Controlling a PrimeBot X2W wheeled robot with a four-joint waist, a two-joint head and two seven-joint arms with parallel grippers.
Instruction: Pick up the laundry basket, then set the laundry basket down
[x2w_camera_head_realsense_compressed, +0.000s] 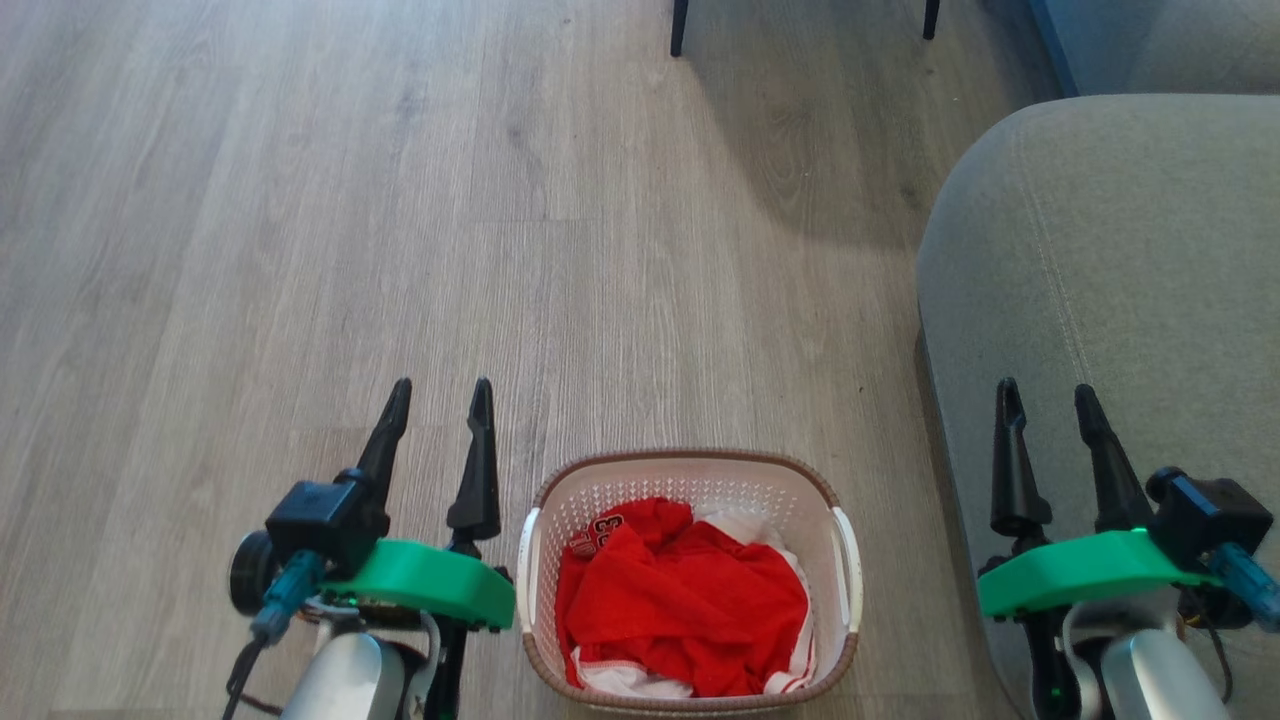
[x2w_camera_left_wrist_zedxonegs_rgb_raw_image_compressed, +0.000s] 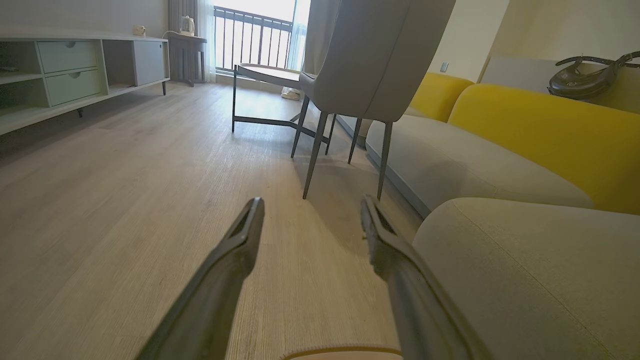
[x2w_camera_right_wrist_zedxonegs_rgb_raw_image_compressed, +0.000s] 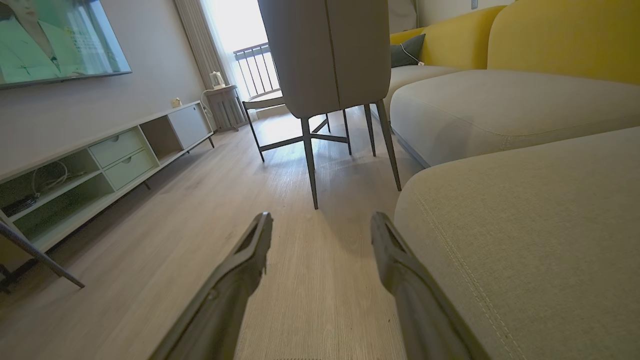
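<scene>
I have the laundry basket sitting on the wooden floor right in front of the robot, low in the head view and between the two arms. It stands upright, brown rim on top and a white handle on each side. A crumpled red garment fills most of it, with some white cloth showing at the near edge.

The left end effector hangs just beside the basket's left side, not touching it. Its two dark fingers are spread apart with nothing between them, pointing forward over bare floor. The right end effector is spread the same way and also holds nothing. It is well apart from the basket's right handle and lies over the edge of the grey sofa, with a strip of floor between sofa and basket.

From the left wrist I look along the open fingers to a grey chair on thin dark legs, with the sofa seat on the right and a low pale cabinet along the far left wall. A thin curve of brown rim shows at the bottom edge there. The right wrist view gives me the same chair and sofa, plus a television on the wall above the cabinet.
</scene>
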